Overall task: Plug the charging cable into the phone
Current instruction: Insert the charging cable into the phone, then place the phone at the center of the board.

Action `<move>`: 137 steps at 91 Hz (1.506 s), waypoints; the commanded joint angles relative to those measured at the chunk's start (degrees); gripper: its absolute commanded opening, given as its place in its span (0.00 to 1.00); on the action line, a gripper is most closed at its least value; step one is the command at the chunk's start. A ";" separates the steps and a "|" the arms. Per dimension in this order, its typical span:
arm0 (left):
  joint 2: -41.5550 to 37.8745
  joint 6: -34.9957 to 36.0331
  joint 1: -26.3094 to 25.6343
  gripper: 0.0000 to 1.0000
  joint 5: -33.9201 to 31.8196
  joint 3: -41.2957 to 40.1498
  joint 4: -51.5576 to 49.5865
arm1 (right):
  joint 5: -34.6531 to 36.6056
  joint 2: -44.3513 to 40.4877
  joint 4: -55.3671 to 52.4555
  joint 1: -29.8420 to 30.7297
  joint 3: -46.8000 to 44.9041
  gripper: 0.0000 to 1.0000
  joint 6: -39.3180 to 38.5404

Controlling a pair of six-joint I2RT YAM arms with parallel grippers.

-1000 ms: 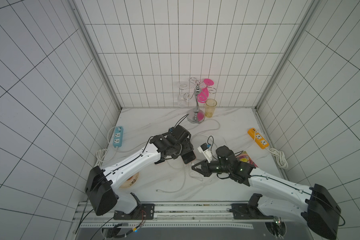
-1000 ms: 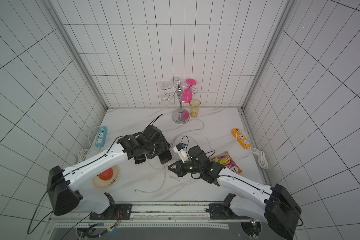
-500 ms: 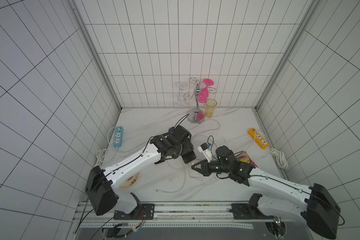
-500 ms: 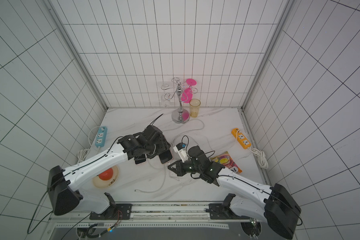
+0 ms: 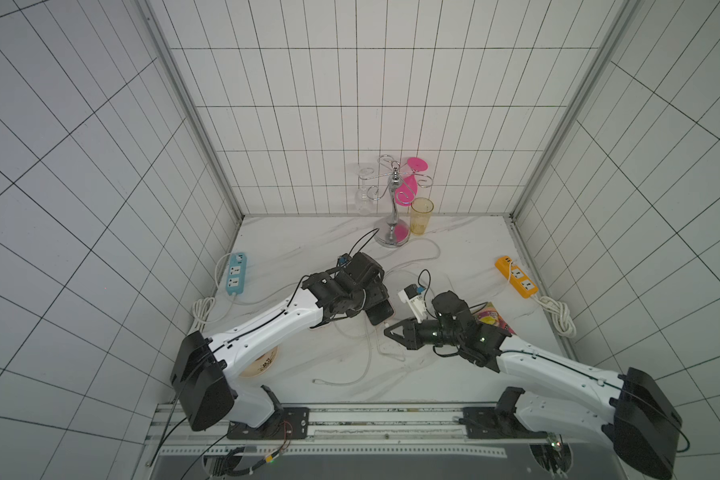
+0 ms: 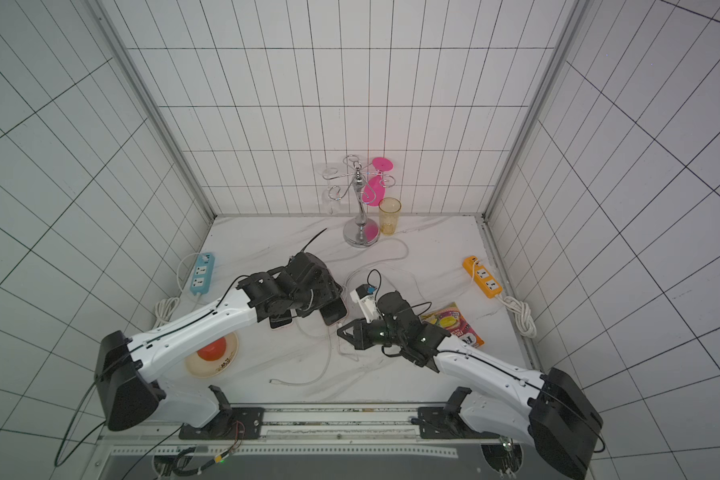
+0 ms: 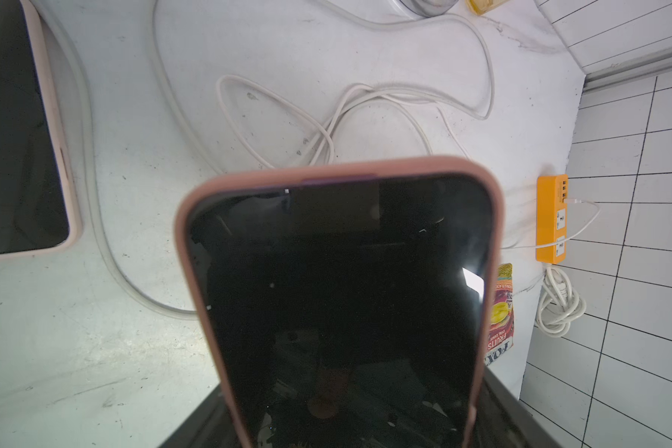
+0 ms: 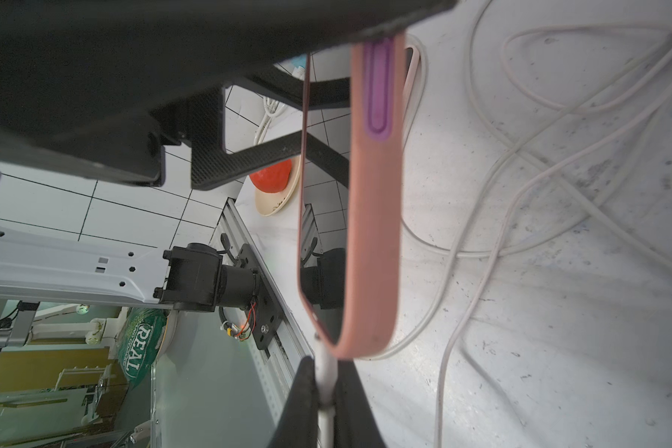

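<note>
Phone (image 7: 338,302) in a pink case, gripped by the left gripper (image 5: 375,304) above the middle of the table (image 5: 433,382). Right gripper (image 8: 324,403) pinches the white charging cable (image 8: 324,370), plug tip at the phone's bottom edge; insertion looks unfinished, seating unclear.

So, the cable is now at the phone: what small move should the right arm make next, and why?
Probably a short, slow push of the plug straight into the end of the phone. The right gripper is shut on the plug, whose tip meets that end, and the left gripper holds the phone up. I cannot see whether it lines up, so stop if it resists.
</note>
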 commanded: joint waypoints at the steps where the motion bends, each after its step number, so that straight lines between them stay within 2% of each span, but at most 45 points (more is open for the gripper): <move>1: -1.39 -0.44 -1.29 0.00 3.66 -0.25 1.29 | 1.93 -1.70 5.00 -1.97 0.17 0.00 0.84; 56: -1.29 -1.50 -1.89 0.00 8.16 -1.46 4.17 | 2.88 -1.45 5.22 -3.40 0.69 0.00 -3.64; 90: -0.49 -1.94 -1.29 0.00 10.87 -1.99 6.73 | 0.42 -0.58 4.14 -6.42 2.06 0.00 -5.27; 96: 0.60 -1.29 -0.52 0.00 10.35 -1.25 6.01 | 0.34 -1.56 2.29 -6.83 1.66 0.13 -5.76; 103: 2.29 -0.35 0.97 0.00 10.32 -0.32 5.05 | 0.42 -3.32 -0.20 -7.36 0.83 0.33 -6.04; 113: 5.45 1.44 2.94 0.00 9.55 1.90 3.83 | 1.56 -7.48 -4.24 -7.92 -1.05 0.52 -6.32; 122: 10.22 2.75 4.48 0.00 9.14 4.43 3.21 | 2.98 -12.94 -7.43 -8.52 -3.69 0.60 -6.05; 137: 21.57 4.52 4.55 0.00 8.13 10.83 1.88 | 6.02 -21.87 -13.93 -9.40 -6.38 0.64 -5.49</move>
